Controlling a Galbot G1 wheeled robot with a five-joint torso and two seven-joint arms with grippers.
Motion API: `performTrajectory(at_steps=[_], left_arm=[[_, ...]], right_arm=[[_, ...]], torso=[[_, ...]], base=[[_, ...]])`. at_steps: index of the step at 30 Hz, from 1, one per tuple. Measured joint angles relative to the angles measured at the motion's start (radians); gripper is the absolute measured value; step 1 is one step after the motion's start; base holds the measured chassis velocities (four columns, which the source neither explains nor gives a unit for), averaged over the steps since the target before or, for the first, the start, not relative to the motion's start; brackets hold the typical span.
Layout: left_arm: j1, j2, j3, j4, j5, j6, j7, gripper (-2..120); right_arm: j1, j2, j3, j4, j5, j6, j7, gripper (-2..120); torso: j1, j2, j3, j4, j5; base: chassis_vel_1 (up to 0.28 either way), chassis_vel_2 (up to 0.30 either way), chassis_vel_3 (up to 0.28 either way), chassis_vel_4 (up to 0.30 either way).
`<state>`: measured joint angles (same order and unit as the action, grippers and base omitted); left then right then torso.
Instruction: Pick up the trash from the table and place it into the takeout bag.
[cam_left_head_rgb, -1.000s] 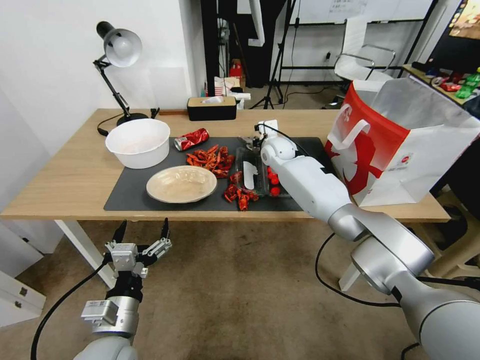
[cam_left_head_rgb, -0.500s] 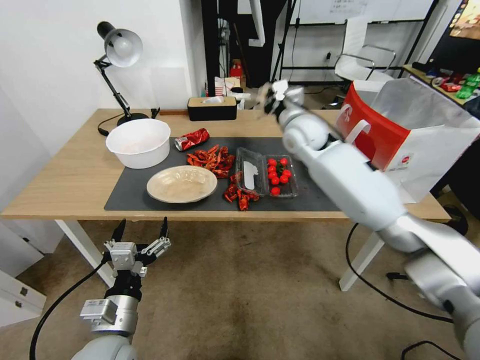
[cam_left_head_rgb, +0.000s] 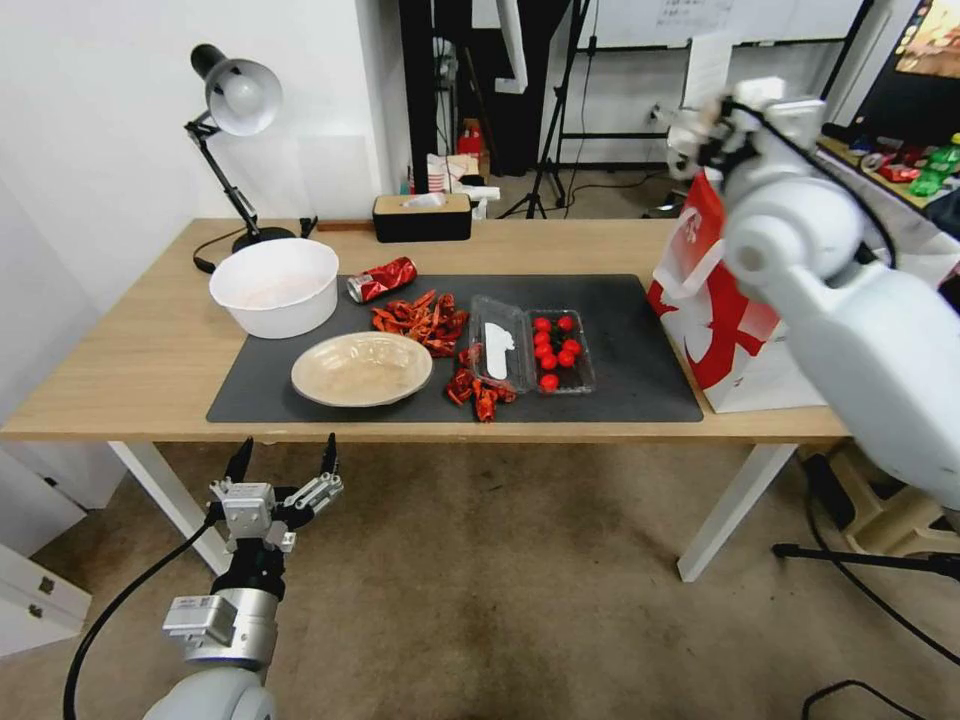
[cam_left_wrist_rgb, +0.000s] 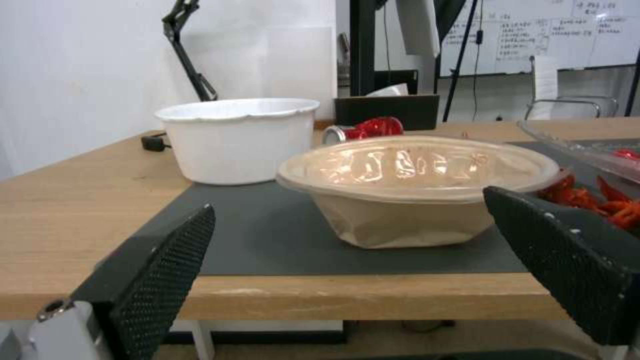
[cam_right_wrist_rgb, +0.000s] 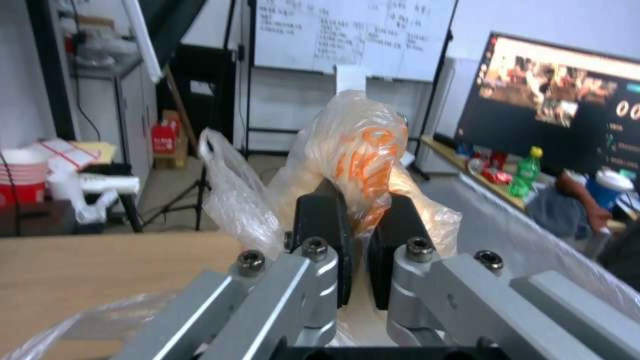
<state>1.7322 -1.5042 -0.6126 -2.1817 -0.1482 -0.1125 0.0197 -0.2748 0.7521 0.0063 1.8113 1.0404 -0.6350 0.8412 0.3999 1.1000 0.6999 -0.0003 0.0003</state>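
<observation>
One wrapped lump (cam_right_wrist_rgb: 360, 145) pinched in right claw (cam_right_wrist_rgb: 357, 227), upper right, above takeout bag (cam_left_head_rgb: 720, 310); loose film could snag. Left claw (cam_left_head_rgb: 283, 468) wide, idle.

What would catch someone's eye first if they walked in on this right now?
The right pincer, raised above the red-and-white takeout bag, pinches a crumpled plastic-wrapped lump. On the dark mat, red scraps spill beside a box of cherry tomatoes. The left pincer hangs open below the table's front edge.

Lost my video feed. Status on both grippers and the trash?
Right gripper shut on plastic-wrapped lump, raised over takeout bag. Left gripper open, parked below table edge. Nothing blocking the bag mouth.
</observation>
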Motion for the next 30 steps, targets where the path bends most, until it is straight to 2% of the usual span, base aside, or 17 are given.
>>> performTrajectory(at_steps=[4,6,10,13,14,21,22,24,25,28,30], left_arm=[[-0.001,-0.007,0.008,0.011,0.008,0.0,0.0,100],[0.004,-0.013,0.014,0.014,0.016,-0.001,0.001,100],[0.007,-0.012,0.013,0.012,0.011,-0.008,0.003,100],[0.013,-0.006,0.006,0.001,0.003,-0.011,0.003,100],[0.013,-0.006,0.006,0.001,0.003,-0.011,0.003,100],[0.019,-0.004,0.001,-0.018,0.005,-0.009,0.004,100],[0.019,-0.004,0.001,-0.018,0.005,-0.009,0.004,100],[0.021,-0.005,0.002,-0.019,0.007,-0.008,0.004,100],[0.021,-0.005,0.002,-0.019,0.007,-0.008,0.004,100],[0.022,-0.009,0.003,-0.022,0.009,-0.008,0.004,100],[0.022,-0.009,0.003,-0.024,0.009,-0.008,0.004,100]], right_arm=[[-0.02,-0.008,0.011,0.004,0.005,0.031,-0.001,4],[-0.035,-0.008,0.023,0.006,0.002,0.049,0.001,16],[-0.044,-0.008,0.025,0.004,-0.001,0.056,-0.005,25],[-0.063,-0.007,0.028,0.007,-0.006,0.065,-0.012,41],[-0.063,-0.007,0.028,0.007,-0.006,0.065,-0.012,41],[-0.095,-0.01,0.051,0.029,-0.018,0.066,-0.023,70],[-0.095,-0.01,0.051,0.029,-0.018,0.066,-0.023,70],[-0.099,-0.017,0.054,0.034,-0.02,0.066,-0.027,80],[-0.099,-0.017,0.054,0.034,-0.02,0.066,-0.027,80],[-0.117,-0.032,0.073,0.053,-0.02,0.066,-0.036,95],[-0.123,-0.035,0.079,0.059,-0.02,0.066,-0.038,97]], torso=[[0.0,0.0,0.0,0.0001,0.0],[0.0,0.0,0.0,0.0005,-0.0004],[0.0,0.0,0.0,0.0004,-0.0004],[0.0,0.0,0.0,0.0004,-0.0003],[0.0,0.0,0.0,0.0004,-0.0003],[0.0,0.0,0.0,0.0003,-0.0003],[0.0,0.0,0.0,0.0003,-0.0003],[0.0,0.0,0.0,0.0003,-0.0004],[0.0,0.0,0.0,0.0003,-0.0004],[0.0,0.0,0.0,0.0003,-0.0003],[0.0,0.0,0.0,0.0003,-0.0003]], base=[[0.0,0.0,0.0,0.0],[0.0,0.0,0.0,0.0],[0.0,0.0,0.0,0.0],[0.0,0.0,0.0,0.0],[0.0,0.0,0.0,0.0],[0.0,0.0,0.0,0.0],[0.0,0.0,0.0,0.0],[0.0,0.0,0.0,0.0],[0.0,0.0,0.0,0.0],[0.0,0.0,0.0,0.0],[0.0,0.0,0.0,0.0]])
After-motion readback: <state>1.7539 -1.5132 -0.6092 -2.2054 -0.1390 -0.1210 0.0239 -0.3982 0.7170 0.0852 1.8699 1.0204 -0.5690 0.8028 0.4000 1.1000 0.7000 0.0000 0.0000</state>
